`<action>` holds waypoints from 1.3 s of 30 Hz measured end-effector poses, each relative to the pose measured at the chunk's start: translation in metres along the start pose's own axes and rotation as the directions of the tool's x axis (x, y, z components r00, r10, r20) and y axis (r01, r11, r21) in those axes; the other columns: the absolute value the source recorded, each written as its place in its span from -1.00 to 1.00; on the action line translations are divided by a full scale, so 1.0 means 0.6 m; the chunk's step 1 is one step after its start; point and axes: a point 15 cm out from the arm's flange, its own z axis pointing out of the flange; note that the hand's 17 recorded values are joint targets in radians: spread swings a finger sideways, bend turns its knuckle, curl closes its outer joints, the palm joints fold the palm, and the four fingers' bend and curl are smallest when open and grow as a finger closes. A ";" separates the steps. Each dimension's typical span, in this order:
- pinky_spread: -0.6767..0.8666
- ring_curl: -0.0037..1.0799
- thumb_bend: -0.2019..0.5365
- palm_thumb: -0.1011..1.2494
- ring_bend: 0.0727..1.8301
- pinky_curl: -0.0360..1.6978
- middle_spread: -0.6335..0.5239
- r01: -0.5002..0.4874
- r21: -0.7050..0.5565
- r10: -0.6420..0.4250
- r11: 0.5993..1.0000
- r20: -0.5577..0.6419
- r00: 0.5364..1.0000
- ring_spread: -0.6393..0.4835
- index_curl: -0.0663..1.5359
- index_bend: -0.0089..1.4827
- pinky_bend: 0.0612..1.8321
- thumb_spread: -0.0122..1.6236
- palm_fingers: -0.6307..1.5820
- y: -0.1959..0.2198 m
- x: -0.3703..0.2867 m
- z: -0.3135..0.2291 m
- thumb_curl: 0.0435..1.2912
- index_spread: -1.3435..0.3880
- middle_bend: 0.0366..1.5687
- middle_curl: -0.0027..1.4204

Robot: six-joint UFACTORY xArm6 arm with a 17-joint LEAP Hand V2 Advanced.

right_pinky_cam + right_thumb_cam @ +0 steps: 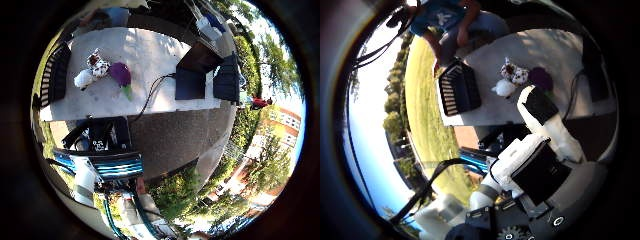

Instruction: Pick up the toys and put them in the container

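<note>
A white plush dog with dark spots (93, 68) lies on the light table (150, 55), with a purple toy (121, 73) right beside it. A black slatted container (55, 75) stands at the table's end, a short way from the toys. The thumb side palm view shows the dog (510, 72), the purple toy (541, 78) and the container (458, 90). My right hand (542, 128) is high above the table, well away from the toys. Its white and black fingers are relaxed and hold nothing.
A black box (193, 78) and a second dark case (228, 78) sit on the table's other end, past the purple toy. A black and teal chair or frame (105, 150) stands beside the table on the paved ground. Grass and trees lie around.
</note>
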 end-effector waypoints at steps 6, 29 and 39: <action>0.42 -0.38 -0.51 0.20 -0.78 -0.68 0.17 -0.060 -0.035 0.061 0.998 0.024 0.998 0.63 -0.50 -0.75 -0.61 0.53 -0.21 -0.048 0.059 0.034 -0.44 0.38 -0.83 -0.56; 0.41 -0.31 -0.54 0.02 -0.61 -0.68 0.20 -0.160 -0.187 0.177 0.969 0.078 0.981 0.61 -0.60 -0.80 -0.48 0.41 -0.20 -0.194 0.127 0.436 -0.47 0.55 -0.80 -0.48; 0.40 -0.33 -0.54 -0.05 -0.60 -0.66 0.33 -0.146 -0.238 0.164 0.960 0.059 0.985 0.60 -0.63 -0.78 -0.38 0.38 -0.31 -0.227 0.065 0.525 -0.52 0.60 -0.82 -0.51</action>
